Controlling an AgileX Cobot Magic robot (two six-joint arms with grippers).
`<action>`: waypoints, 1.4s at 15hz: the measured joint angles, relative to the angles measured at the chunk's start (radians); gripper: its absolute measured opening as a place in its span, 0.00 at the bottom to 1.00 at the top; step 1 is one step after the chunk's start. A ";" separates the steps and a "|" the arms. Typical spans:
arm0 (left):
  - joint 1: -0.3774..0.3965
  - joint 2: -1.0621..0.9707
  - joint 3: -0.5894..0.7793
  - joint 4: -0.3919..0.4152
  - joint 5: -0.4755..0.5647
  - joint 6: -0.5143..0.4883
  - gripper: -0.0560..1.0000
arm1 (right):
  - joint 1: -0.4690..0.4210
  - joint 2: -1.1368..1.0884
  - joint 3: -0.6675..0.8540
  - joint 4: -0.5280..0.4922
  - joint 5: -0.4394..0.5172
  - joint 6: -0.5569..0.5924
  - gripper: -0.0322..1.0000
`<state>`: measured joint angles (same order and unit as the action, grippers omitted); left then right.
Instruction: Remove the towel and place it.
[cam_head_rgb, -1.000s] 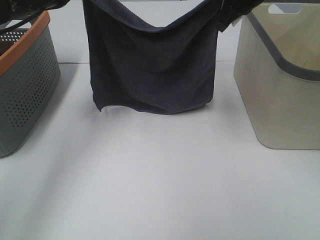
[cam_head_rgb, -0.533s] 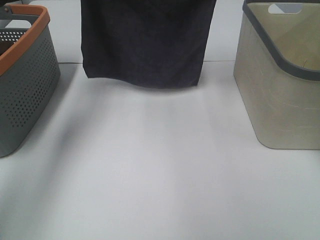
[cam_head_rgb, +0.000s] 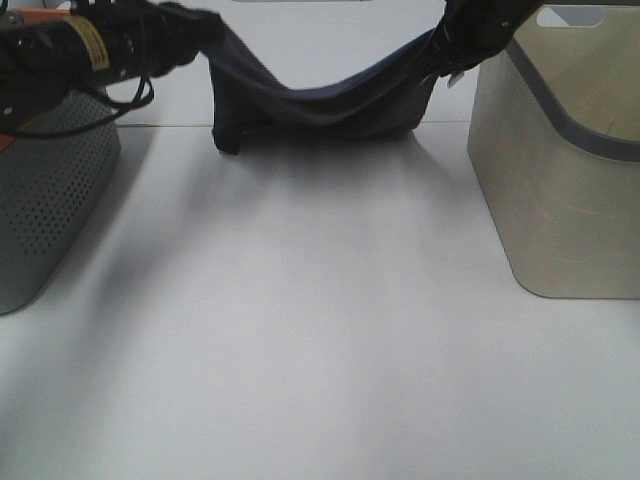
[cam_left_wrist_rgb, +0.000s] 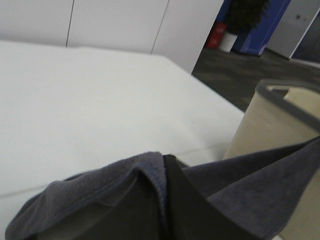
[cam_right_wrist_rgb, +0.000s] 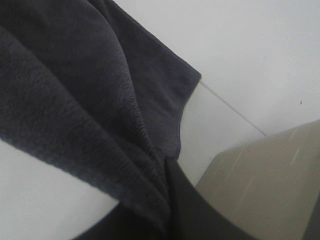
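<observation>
The dark navy-grey towel (cam_head_rgb: 320, 100) sags between my two grippers at the far middle of the white table (cam_head_rgb: 320, 320), its lower fold resting on the surface. My left gripper (cam_head_rgb: 200, 30) is shut on the towel's left corner, just right of the grey basket. My right gripper (cam_head_rgb: 445, 45) is shut on the right corner, beside the beige bin. In the left wrist view the towel (cam_left_wrist_rgb: 150, 185) bunches over the closed jaws. In the right wrist view the towel (cam_right_wrist_rgb: 85, 100) is pinched into the closed jaws.
A grey perforated basket (cam_head_rgb: 45, 190) with an orange rim stands at the left edge. A beige bin (cam_head_rgb: 565, 170) with a dark grey rim stands at the right; it also shows as the beige bin (cam_left_wrist_rgb: 280, 135) and the beige bin (cam_right_wrist_rgb: 265, 180) in the wrist views.
The towel hung spread out and high before; both arms have come down and back into view, and the towel now sags low with its lower part bunched on the table.
</observation>
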<state>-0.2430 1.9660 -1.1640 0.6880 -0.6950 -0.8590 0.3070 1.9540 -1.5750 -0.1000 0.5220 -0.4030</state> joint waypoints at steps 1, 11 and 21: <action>0.000 -0.022 0.067 0.001 -0.004 0.027 0.05 | 0.016 -0.041 0.083 0.005 -0.030 0.000 0.05; -0.008 -0.112 0.504 0.061 -0.069 0.102 0.05 | 0.137 -0.176 0.590 0.045 -0.195 0.049 0.05; -0.008 -0.080 0.618 0.114 -0.076 0.103 0.05 | 0.167 -0.144 0.695 0.038 -0.226 -0.139 0.05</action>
<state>-0.2510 1.8860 -0.5460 0.8020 -0.7710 -0.7560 0.4740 1.8100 -0.8800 -0.0620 0.2960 -0.5420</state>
